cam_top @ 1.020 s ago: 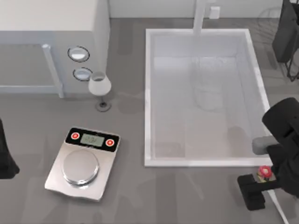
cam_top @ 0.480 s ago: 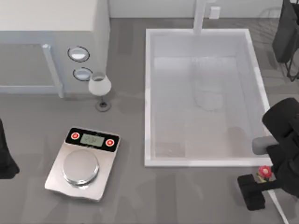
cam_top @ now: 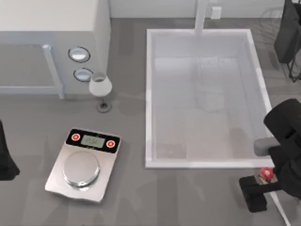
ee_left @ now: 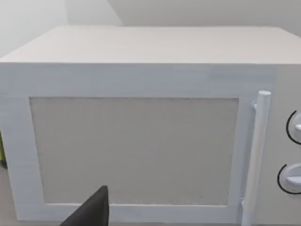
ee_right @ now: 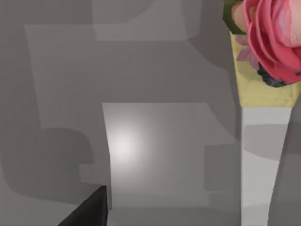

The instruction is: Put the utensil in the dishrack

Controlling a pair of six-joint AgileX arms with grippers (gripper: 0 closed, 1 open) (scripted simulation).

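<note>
On a grey counter, the right gripper sits at the near right edge, just beyond the near right corner of the white sink basin. Its dark fingers are open by the utensil, near its head. The utensil has a small pink-red, rose-like head, a pale yellow neck and a thin off-white handle running toward the near edge. The wire dishrack lies at the far right, well apart. The left arm rests at the left edge; whether its gripper is open cannot be told.
</note>
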